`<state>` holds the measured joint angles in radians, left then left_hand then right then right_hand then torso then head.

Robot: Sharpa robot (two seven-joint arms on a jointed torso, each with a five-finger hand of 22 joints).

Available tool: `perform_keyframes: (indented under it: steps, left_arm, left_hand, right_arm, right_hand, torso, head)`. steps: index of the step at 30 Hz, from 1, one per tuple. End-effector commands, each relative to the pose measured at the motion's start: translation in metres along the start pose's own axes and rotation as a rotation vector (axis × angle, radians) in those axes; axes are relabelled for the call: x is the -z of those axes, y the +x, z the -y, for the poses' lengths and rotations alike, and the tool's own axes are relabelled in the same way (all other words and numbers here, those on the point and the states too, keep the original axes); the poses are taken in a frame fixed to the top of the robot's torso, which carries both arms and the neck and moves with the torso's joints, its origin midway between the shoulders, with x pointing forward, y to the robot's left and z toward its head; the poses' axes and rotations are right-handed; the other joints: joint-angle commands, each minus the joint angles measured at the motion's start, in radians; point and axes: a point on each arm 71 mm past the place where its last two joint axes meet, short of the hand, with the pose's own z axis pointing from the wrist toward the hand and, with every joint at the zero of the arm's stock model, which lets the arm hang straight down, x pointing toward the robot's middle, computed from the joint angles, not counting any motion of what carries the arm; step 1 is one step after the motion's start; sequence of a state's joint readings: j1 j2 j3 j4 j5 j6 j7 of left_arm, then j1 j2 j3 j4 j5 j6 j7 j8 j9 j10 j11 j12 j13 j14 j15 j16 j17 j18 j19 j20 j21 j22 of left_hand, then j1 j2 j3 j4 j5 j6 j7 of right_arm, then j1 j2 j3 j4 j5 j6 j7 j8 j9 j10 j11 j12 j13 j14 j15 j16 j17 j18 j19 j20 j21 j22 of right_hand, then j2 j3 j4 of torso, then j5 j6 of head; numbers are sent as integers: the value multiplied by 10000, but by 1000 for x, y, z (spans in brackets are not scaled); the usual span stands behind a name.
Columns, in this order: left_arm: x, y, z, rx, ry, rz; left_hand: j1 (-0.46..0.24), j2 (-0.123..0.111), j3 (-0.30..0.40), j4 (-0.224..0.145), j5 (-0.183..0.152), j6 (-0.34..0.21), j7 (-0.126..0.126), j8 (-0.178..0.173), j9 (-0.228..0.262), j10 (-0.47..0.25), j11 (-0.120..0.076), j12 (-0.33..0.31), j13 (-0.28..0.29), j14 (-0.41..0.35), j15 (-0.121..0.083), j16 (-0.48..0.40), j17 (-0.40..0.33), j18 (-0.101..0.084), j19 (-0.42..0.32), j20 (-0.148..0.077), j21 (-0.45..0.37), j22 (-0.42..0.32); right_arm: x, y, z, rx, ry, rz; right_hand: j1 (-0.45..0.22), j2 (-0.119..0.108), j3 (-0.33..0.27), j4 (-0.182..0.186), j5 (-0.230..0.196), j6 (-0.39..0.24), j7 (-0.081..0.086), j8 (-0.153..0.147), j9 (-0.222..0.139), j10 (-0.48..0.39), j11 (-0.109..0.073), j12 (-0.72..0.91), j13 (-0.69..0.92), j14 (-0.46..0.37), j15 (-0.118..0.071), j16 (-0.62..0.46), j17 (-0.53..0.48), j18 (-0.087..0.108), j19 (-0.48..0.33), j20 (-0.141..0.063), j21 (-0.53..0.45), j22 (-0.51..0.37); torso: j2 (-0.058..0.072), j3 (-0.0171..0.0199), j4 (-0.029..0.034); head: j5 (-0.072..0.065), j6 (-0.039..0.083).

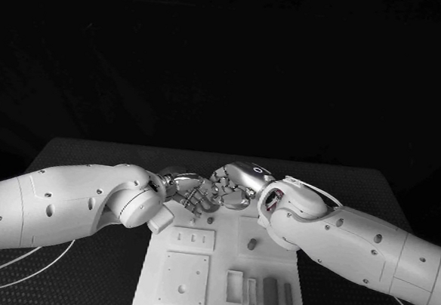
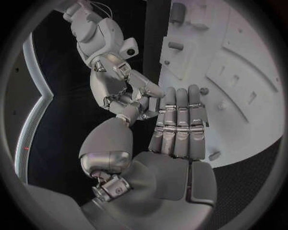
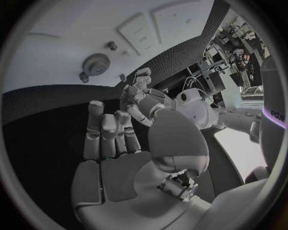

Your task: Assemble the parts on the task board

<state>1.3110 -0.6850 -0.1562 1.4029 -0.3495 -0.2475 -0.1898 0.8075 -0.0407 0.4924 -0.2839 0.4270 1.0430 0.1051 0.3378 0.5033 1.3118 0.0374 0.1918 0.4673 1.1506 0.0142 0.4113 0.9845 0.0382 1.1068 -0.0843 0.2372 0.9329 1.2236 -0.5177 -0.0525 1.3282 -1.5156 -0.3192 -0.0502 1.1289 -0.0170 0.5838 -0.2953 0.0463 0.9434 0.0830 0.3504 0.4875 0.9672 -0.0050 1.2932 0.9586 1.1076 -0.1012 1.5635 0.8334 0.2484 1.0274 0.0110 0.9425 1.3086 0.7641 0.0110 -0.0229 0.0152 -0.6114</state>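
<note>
The task board (image 1: 227,290) is a long white plate lying on the black table (image 1: 369,195), running from the table's near edge towards its middle. On the board's near part lies a square plate (image 1: 184,279), and beside it, towards the right edge of the table, a row of upright grey parts (image 1: 270,292) stands close together. Further in lie a smaller slotted plate (image 1: 194,237) and a single small grey part (image 1: 253,243).

Both arms reach in over the board's far end, where the two hands meet, almost touching. The left hand (image 1: 185,192) hangs over the board's far left part. In the left wrist view its fingers (image 2: 179,120) lie straight and side by side, stretched out over the white board (image 2: 240,72), and they hold nothing that I can see. The right hand (image 1: 241,184) sits just beside it, above the far end of the board. In the right wrist view its fingers (image 3: 105,132) are likewise extended and close together over the dark table, the palm bare and nothing gripped. That same view shows a toothed grey wheel (image 3: 95,63) on the board (image 3: 72,43), with a small peg (image 3: 112,45) near it.
</note>
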Motion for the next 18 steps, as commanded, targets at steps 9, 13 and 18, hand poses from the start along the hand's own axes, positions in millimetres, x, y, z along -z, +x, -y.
perform_keyframes:
  steps: [9, 13, 18]
  left_arm:
    - [0, 5, 6, -149, 326, -309]
    - [1, 4, 6, -149, 309, -304]
    - [1, 4, 6, -152, 302, -281]
  left_hand:
    - [618, 146, 508, 26, -209, 317, -192, 249, 66, 118, -159, 219, 497, 96, -137, 247, 248, 28, 82, -127, 74, 223]
    - [660, 162, 582, 8, -210, 341, -206, 290, 75, 144, -177, 261, 568, 121, -149, 280, 285, 19, 104, -138, 81, 258]
    - [899, 269, 717, -39, -223, 478, -296, 470, 131, 247, -267, 489, 751, 251, -226, 461, 461, 10, 210, -207, 150, 398]
  right_arm:
    - [0, 6, 0, 137, -20, -366]
    - [0, 6, 2, 143, 39, -385]
    - [0, 7, 4, 177, 120, -409]
  right_hand:
    - [41, 31, 0, 34, 43, 629, 182, 298, 421, 48, -22, 21, -12, 2, -76, 16, -10, 134, 56, 8, 23, 146]
    - [41, 31, 0, 34, 43, 629, 181, 298, 422, 49, -22, 21, -12, 3, -77, 15, -11, 134, 56, 8, 22, 146]
    - [42, 33, 0, 34, 43, 630, 181, 297, 424, 50, -22, 20, -13, 4, -77, 14, -11, 134, 57, 7, 21, 145]
  torso:
    - [-4, 3, -1]
    - [-4, 7, -7]
    - [-1, 7, 0]
  head:
    - [-17, -27]
    - [-18, -26]
    - [-15, -30]
